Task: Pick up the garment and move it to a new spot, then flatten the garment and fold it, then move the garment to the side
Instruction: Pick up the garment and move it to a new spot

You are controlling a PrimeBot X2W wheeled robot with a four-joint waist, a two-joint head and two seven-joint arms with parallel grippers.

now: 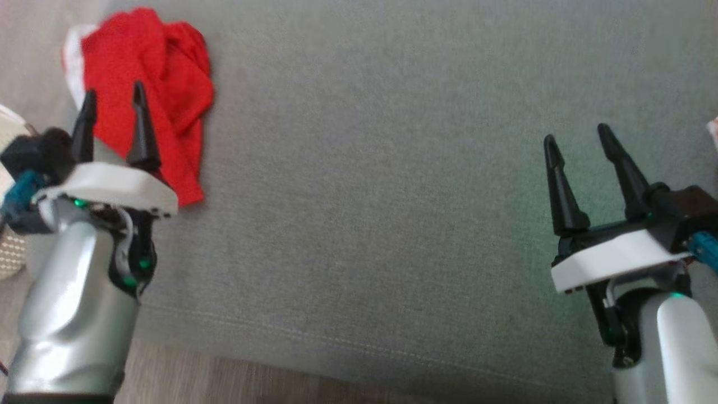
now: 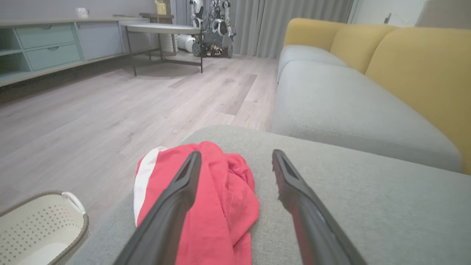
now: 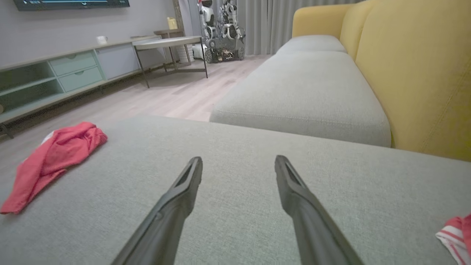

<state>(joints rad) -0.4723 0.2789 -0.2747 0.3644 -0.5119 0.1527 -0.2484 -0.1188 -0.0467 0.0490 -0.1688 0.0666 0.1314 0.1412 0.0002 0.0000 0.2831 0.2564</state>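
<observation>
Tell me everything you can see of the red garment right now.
The red garment lies crumpled in a loose heap on the grey sofa cushion, near its far left corner. Soft cloth, with a white patch along its left edge. One flap trails toward the robot. The open left gripper stands over its near part; contact unclear.

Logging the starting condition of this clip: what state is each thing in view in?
Garment: crumpled in a heap near the corner of the cushion, not held.
Left gripper: open, empty, fingers pointed over the garment.
Right gripper: open, empty, over the cushion.
Basket: upright on the floor beside the cushion.
Striped cloth: bunched on the cushion, cut off by the right wrist view's edge.
Drawers: shut.
</observation>
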